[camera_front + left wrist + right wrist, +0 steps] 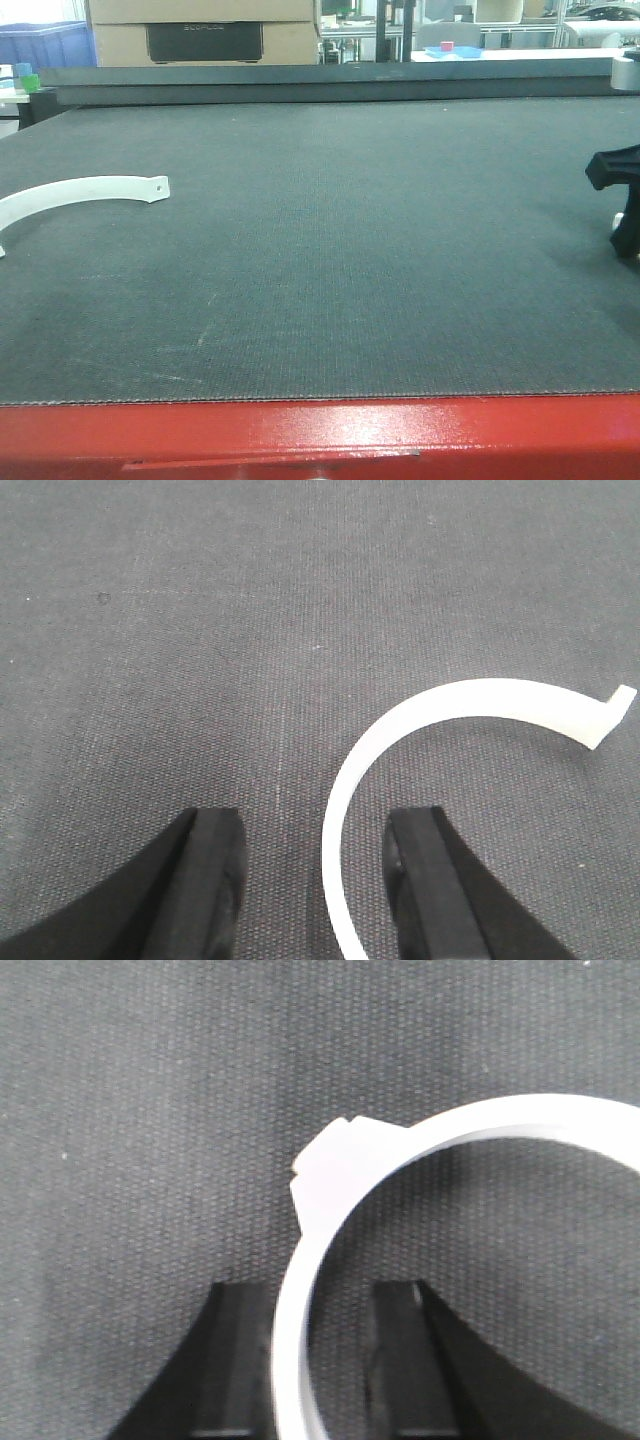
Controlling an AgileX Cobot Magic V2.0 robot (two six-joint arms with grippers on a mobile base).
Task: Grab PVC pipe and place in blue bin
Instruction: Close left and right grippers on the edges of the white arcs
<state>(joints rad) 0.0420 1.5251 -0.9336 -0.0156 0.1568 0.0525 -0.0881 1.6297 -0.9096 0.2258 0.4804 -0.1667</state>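
A white curved PVC piece (80, 192) lies on the dark mat at the left. In the left wrist view it (440, 705) arcs down between the fingers of my left gripper (315, 825), which is open with the strip nearer the right finger and touching neither. My right gripper (620, 205) shows as a black shape at the right edge. In the right wrist view my right gripper (320, 1295) is open around a white PVC ring (340, 1175); the ring's wall runs against the left finger, with a gap to the right one. A blue bin (45, 42) stands beyond the table's far left corner.
The dark mat (340, 260) covers the table, with a red front edge (320, 435) and a raised dark rail (330, 80) at the back. Cardboard boxes (200, 30) stand behind the rail. A small blue tray (452, 50) sits far back.
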